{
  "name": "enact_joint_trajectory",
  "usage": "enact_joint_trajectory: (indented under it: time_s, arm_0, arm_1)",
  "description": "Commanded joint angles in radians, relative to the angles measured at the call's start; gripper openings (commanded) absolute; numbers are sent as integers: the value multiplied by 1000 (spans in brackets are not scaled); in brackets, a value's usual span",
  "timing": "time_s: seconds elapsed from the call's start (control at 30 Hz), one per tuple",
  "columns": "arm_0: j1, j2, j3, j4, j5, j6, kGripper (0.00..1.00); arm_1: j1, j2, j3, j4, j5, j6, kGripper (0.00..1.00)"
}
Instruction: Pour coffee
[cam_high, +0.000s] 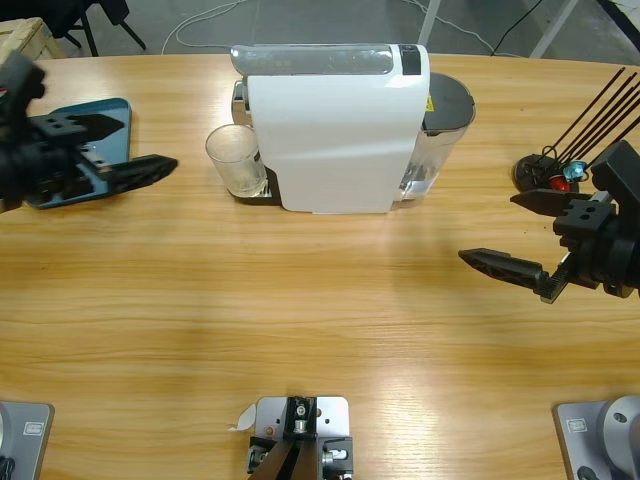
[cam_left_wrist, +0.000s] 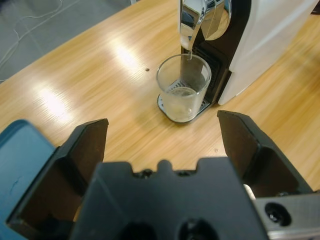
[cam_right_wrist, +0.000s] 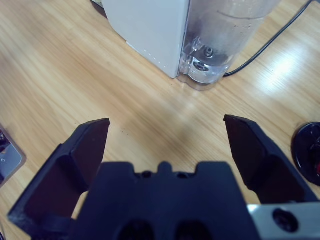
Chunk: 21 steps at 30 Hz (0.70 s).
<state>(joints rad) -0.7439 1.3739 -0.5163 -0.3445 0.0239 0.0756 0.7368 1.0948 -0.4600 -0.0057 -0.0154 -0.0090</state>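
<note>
A small clear glass tumbler (cam_high: 236, 160) (cam_left_wrist: 183, 87) stands on the drip tray of the white coffee machine (cam_high: 335, 125), right under its chrome spout (cam_left_wrist: 192, 25). A shallow layer of pale coffee (cam_left_wrist: 181, 104) lies in the tumbler's bottom. My left gripper (cam_high: 148, 142) (cam_left_wrist: 162, 122) is open to the left of the tumbler, a short way off, pointing at it and holding nothing. My right gripper (cam_high: 490, 228) (cam_right_wrist: 166, 122) is open and empty to the right of the machine, facing the clear water tank (cam_right_wrist: 220, 45) (cam_high: 440, 140) at its back.
A teal tray (cam_high: 60, 150) (cam_left_wrist: 20, 155) lies under the left arm at the table's left edge. A black holder with thin sticks (cam_high: 545, 170) (cam_right_wrist: 307, 152) stands at the far right. A black cable (cam_right_wrist: 272, 37) runs from behind the tank.
</note>
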Motion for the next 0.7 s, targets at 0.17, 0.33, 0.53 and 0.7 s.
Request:
enact_joint_trajectory:
  time_s: [0.17,0.33,0.53,0.7]
  arm_0:
    - [5,196,-62,-14,-87,13,983]
    - [9,266,-102,-21,-107,24,990]
    - [11,326,-153,-42,-110,16,987]
    - [17,349,-178,-41,-108,15,987]
  arm_1:
    - [12,33,27,-23,-2,6,1000]
    - [12,34,26,-27,-5,6,1000]
    - [12,31,27,-28,-5,6,1000]
    - [12,32,29,-34,-6,6,1000]
